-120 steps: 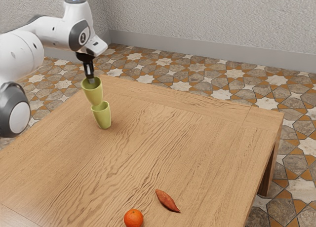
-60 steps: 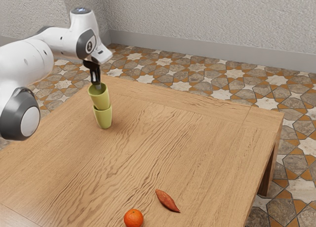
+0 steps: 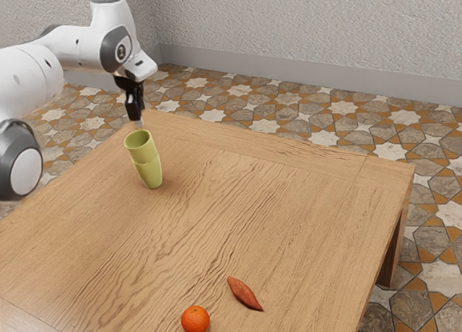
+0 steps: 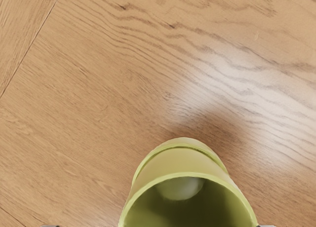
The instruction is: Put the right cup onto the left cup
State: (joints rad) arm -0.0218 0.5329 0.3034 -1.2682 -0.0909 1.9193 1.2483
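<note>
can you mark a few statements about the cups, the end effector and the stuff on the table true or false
1. The upper yellow-green tapered cup sits partly inside the matching lower cup. True.
2. The round orange fruit lies in the upper cup. False: it rests on the brown wooden table.
3. The black end effector is above the stacked cups. True.
4. The reddish-brown, pointed sweet potato-like item touches the orange fruit. False: bare wood separates them.

Arm (image 3: pixel 76 45) bent, in from ext. view's left — hand (image 3: pixel 138 122) pointing dn, fingers (image 3: pixel 133 107) spread w/ gap
</note>
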